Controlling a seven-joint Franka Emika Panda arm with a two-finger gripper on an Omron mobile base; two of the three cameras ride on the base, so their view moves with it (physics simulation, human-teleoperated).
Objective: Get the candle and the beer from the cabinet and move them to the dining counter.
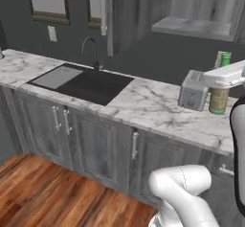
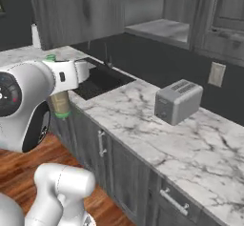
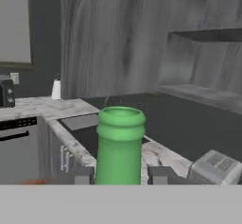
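My gripper [image 3: 122,175] is shut on the beer [image 3: 119,142], a green glass bottle whose neck rises between the two fingertips. In the left base view the beer [image 1: 219,99] hangs upright under the gripper [image 1: 221,80], above the marble worktop's right end. From the right base view the beer [image 2: 60,104] is held by the gripper [image 2: 57,79] out in front of the worktop's edge. The cabinet [image 1: 194,27] stands open behind, its grey shelf [image 2: 159,29] bare. The candle and the dining counter are out of view.
A grey toaster [image 1: 194,91] [image 2: 177,101] stands on the marble worktop [image 1: 148,106] close beside the bottle. A black sink [image 1: 83,82] with a faucet [image 1: 93,51] lies to the left. The open cabinet door [image 3: 108,38] hangs above the worktop.
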